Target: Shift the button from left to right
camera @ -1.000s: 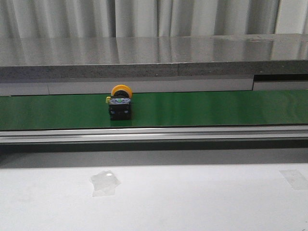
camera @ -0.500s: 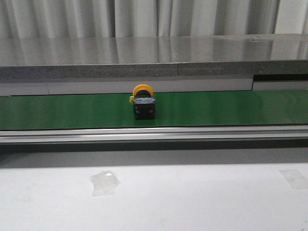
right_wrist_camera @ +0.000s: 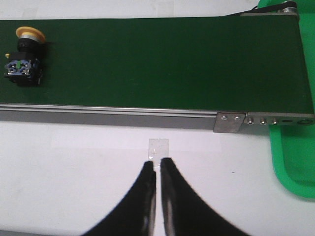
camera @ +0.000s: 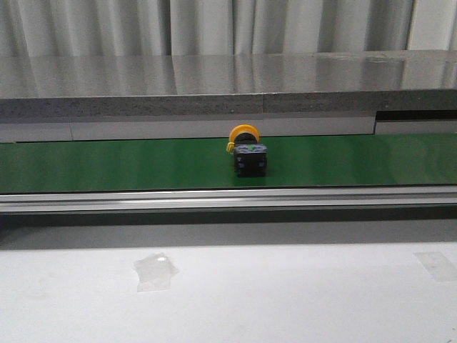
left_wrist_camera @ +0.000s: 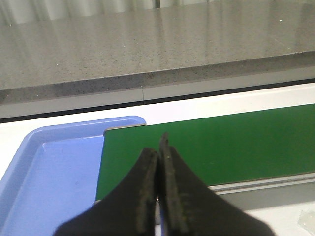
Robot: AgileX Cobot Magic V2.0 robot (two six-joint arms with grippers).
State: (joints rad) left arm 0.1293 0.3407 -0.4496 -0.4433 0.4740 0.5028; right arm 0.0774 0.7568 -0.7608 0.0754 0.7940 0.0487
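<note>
The button, a yellow-orange cap on a black blocky body, lies on the green conveyor belt near its middle. It also shows in the right wrist view, at the belt's far side from the green tray. My left gripper is shut and empty, over the belt's end by a blue tray. My right gripper is shut and empty, over the white table in front of the belt. Neither gripper shows in the front view.
A grey stone-like ledge runs behind the belt. A metal rail edges the belt's front. A green tray sits past the belt's right end. Clear tape patches lie on the white table.
The button has travelled to the right along the belt, from left of the middle to about the middle.
</note>
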